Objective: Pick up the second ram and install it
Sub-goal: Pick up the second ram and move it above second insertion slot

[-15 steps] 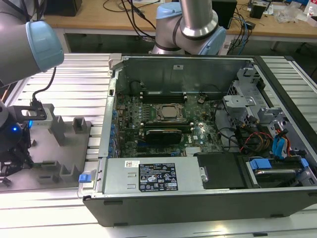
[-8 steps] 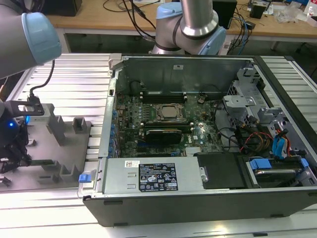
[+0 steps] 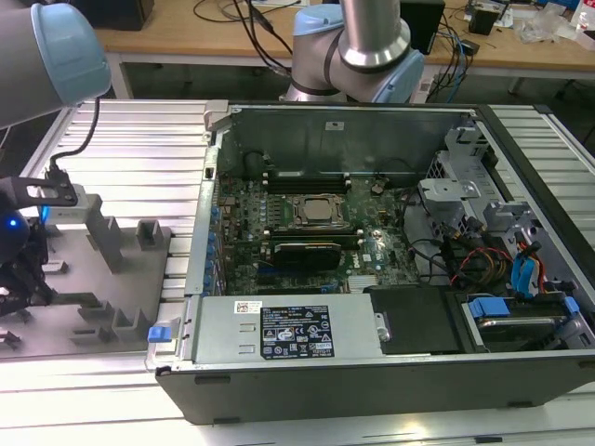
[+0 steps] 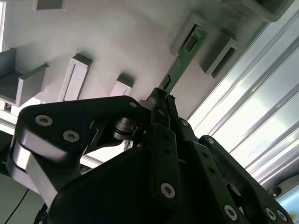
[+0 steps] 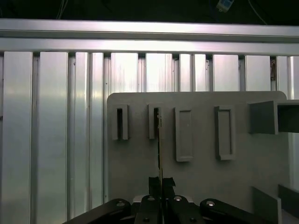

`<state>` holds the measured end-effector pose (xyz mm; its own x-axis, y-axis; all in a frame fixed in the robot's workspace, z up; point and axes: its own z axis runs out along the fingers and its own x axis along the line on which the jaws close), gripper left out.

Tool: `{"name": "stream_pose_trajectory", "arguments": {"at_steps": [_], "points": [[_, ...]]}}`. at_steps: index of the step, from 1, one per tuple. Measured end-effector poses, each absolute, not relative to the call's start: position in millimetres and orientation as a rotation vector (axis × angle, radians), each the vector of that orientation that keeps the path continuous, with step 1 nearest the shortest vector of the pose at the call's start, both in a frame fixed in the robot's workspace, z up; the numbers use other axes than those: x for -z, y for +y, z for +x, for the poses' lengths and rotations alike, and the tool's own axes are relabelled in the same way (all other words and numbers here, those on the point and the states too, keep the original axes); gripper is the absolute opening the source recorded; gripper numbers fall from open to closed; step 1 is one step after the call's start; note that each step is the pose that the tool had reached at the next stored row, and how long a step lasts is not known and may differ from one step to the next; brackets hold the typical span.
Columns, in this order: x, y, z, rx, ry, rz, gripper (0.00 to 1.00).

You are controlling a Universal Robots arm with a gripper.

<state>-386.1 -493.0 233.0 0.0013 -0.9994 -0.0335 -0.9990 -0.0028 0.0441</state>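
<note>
**Gripper pinches the memory stick at its holder**

In both wrist views the gripper (image 4: 161, 99) (image 5: 161, 183) has its fingers pressed together on one end of the thin green memory stick (image 4: 181, 63) (image 5: 160, 144). The stick's other end is just above a raised slot of the gray holder plate (image 4: 121, 37) (image 5: 201, 179). In the exterior view the gripper (image 3: 19, 269) hangs over that plate (image 3: 130, 279) on the ribbed metal table (image 3: 139, 139). This is at about nine o'clock from the open computer case (image 3: 372, 372), well apart from its motherboard (image 3: 372, 246).
</note>
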Motion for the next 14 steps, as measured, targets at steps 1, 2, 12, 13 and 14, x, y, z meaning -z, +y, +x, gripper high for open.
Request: {"name": "stream_pose_trajectory", "arguments": {"at_steps": [1, 2, 12, 13, 14], "points": [[-234, -493, -386, 0.086, -2.213, 2.218, 0.13], [-236, -493, -386, 0.086, -2.213, 2.217, 0.13], [-255, -492, -386, 0.086, -2.213, 2.217, 0.13], [-257, -492, -386, 0.086, -2.213, 2.217, 0.13], [-260, -492, -386, 0.086, -2.213, 2.217, 0.13]]}}
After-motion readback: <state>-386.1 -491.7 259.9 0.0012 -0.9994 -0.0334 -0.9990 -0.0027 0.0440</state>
